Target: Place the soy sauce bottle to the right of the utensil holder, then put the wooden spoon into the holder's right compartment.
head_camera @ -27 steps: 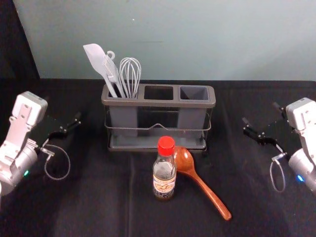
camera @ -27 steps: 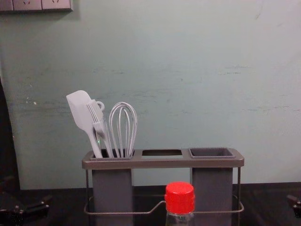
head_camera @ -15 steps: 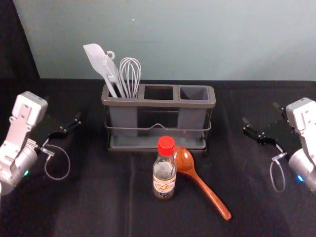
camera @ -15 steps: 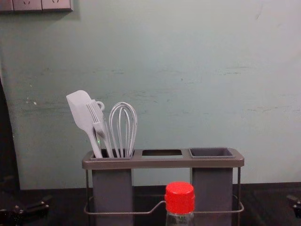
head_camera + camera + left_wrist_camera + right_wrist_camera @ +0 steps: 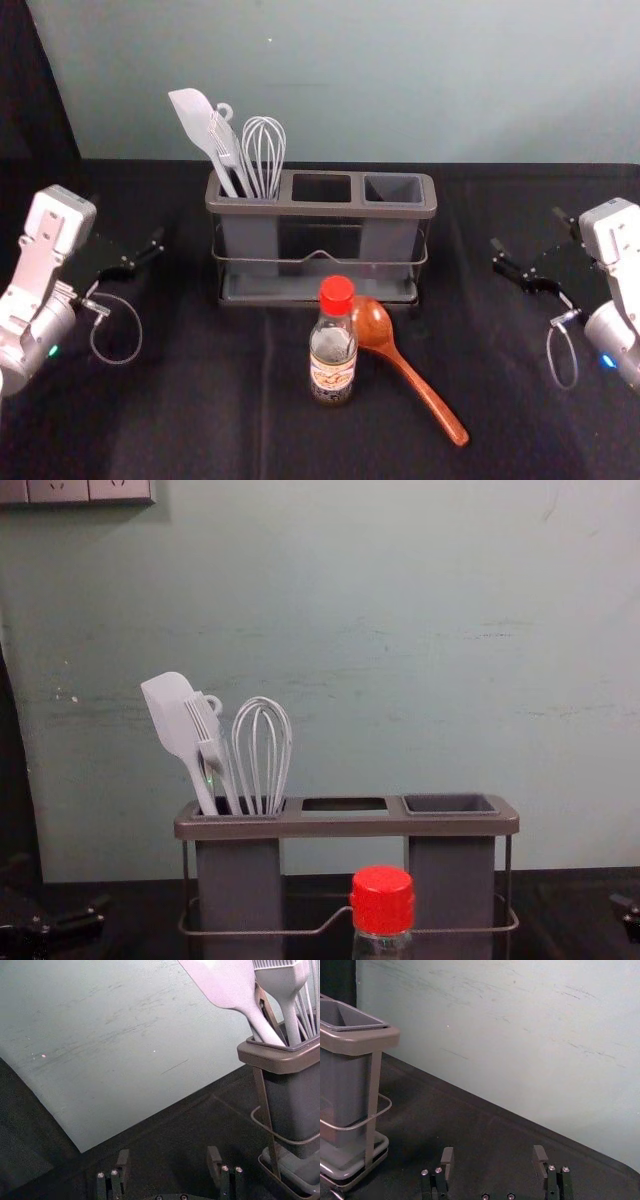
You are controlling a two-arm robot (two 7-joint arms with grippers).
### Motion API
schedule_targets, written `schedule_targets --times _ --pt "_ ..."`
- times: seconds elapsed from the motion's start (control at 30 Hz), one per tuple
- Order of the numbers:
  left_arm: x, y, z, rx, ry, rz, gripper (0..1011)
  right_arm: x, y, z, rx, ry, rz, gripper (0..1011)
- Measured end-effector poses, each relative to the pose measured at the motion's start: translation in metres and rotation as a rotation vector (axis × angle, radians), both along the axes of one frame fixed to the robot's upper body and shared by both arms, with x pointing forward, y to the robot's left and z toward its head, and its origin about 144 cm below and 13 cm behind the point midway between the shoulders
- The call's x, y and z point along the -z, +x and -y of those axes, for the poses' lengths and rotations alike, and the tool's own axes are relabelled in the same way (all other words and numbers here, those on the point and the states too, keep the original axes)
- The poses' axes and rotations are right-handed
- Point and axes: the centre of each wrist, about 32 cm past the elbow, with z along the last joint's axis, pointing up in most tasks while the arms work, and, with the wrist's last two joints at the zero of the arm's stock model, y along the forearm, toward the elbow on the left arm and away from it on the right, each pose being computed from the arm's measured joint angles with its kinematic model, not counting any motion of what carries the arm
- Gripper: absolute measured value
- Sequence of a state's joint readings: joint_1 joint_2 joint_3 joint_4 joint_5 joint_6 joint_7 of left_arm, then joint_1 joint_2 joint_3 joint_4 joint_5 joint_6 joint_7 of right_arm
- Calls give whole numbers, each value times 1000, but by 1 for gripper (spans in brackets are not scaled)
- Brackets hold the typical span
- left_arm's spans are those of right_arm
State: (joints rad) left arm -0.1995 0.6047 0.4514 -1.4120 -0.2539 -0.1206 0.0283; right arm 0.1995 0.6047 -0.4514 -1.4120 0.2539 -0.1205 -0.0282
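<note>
Utensil holder (image 5: 320,208) as landmark: left gripper (image 5: 127,218) off its left end, right gripper (image 5: 527,228) off its right, fingers of each spread, dark cloth (image 5: 200,400) between holder and each gripper. Soy sauce bottle (image 5: 333,362) upright before holder's middle; wooden spoon (image 5: 405,372) lies before its right half, handle slanting away from it. Versus earlier frames: no visible shift.

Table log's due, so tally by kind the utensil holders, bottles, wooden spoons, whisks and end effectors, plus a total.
Utensil holder: 1
Soy sauce bottle: 1
Wooden spoon: 1
Whisk: 1
Left end effector and right end effector: 2
Total: 6
</note>
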Motion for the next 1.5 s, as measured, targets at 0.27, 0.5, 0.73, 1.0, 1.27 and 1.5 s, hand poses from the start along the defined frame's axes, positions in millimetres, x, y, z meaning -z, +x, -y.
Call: schedule_targets --times 0.27,0.5,0.73,1.0,1.27,1.5 --pt "0 0 0 0 0 0 1000 0 0 0 0 0 0 1002" --pt "0 0 0 0 0 0 1000 -1 -6 -2 -15 -10 4 1002" --pt "0 0 0 0 0 0 1000 -4 -30 -5 -38 12 5 1002" --pt "0 0 0 0 0 0 1000 -4 -65 -9 -71 77 16 1002" --pt "0 0 0 0 0 0 1000 -3 -100 -33 -136 205 19 1002" --pt "0 0 0 0 0 0 1000 -1 -112 -57 -243 271 4 1002"
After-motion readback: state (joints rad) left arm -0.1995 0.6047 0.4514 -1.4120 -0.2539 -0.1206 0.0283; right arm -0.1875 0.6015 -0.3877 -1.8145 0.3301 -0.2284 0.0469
